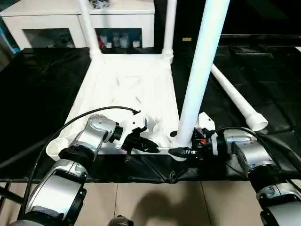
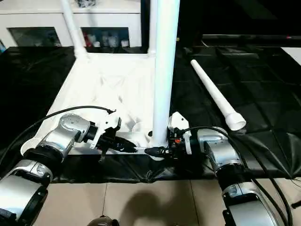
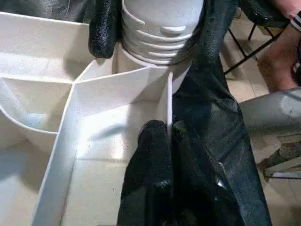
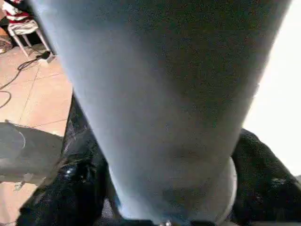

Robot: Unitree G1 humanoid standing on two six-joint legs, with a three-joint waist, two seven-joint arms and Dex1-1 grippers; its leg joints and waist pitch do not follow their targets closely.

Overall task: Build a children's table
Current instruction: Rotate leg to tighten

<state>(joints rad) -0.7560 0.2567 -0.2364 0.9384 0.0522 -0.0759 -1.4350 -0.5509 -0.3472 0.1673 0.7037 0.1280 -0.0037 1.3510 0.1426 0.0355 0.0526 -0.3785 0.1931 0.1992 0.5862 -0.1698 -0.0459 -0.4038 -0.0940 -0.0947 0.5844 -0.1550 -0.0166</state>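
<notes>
White ribbed plastic tabletop (image 1: 127, 89) lies upside-down, left gripper (image 1: 149, 144) pinching its rim steady while right gripper (image 1: 181, 151) clasps an upright white tubular leg (image 1: 200, 75) at its corner socket.

The upright leg (image 1: 200, 70) runs past the top edge.

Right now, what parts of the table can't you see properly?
- Top of the upright leg: cut off by the head views' upper edge.
- How deep that leg sits in its socket: hidden in the head views by the right claw.
- The tabletop's near rim: partly covered by the left claw.
- Two far legs: tops cut off.
- Right wrist view: the leg blocks the socket.
</notes>
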